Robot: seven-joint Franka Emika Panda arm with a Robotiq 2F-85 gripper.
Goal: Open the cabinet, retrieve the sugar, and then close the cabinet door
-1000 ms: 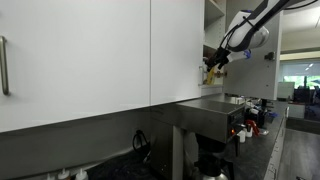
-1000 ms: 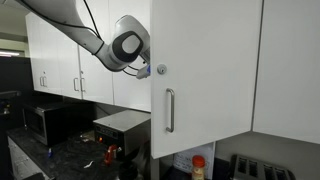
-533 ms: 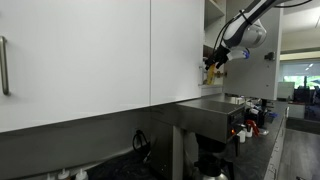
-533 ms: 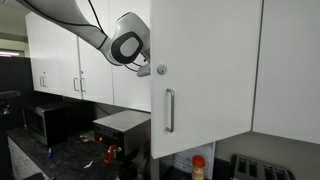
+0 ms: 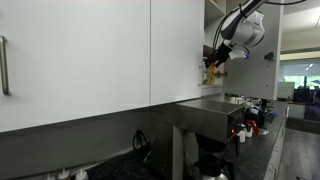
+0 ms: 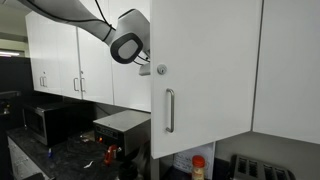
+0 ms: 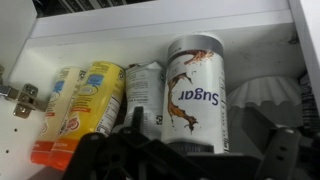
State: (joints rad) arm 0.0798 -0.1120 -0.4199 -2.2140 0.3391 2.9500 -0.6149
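Now cabinet (image 7: pixel 150 35) stands open; sugar (image 7: pixel 195 92), tall tin with label, upright on shelf between grey bag (image 7: pixel 143 95) at left and white filters (image 7: pixel 262 98) at right. Gripper (image 7: pixel 190 158) near, jaws apart and empty, seemingly lined up for grasp on it

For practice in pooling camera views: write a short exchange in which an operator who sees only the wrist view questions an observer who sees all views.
Operator: The sugar sits centre in my view. Where does the arm come from?
Observer: In an exterior view the arm slopes down from the picture's upper right to the gripper at the cabinet opening.
Operator: What is beneath the cabinet?
Observer: A steel-coloured appliance stands below it.
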